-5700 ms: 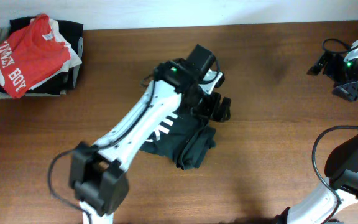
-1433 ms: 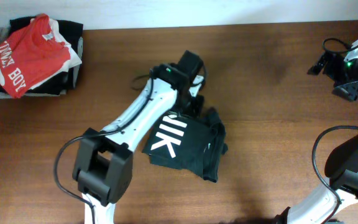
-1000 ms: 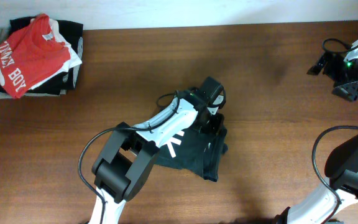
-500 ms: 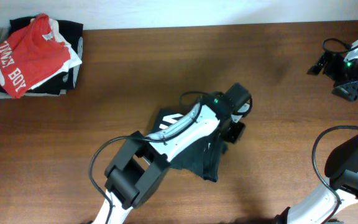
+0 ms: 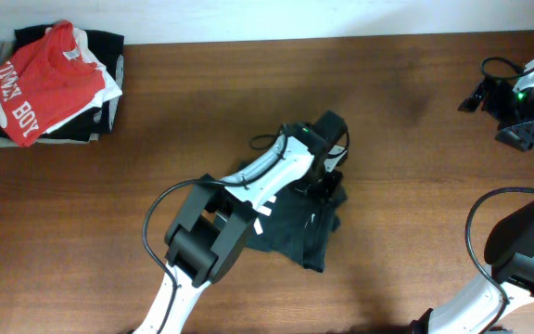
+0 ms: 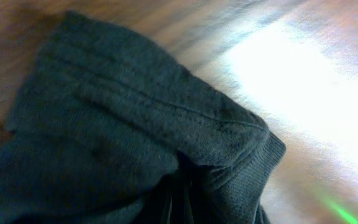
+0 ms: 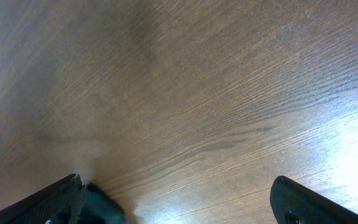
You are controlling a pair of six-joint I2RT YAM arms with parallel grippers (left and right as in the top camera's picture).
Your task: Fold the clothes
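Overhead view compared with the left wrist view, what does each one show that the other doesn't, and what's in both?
Only overhead: the red BOY shirt on a pile at top left, the left arm stretched over the black T-shirt, and a sliver of its white logo. Only left wrist: the shirt's stitched ribbed edge close up, lying on the wood. Both: the black T-shirt and the wooden table.
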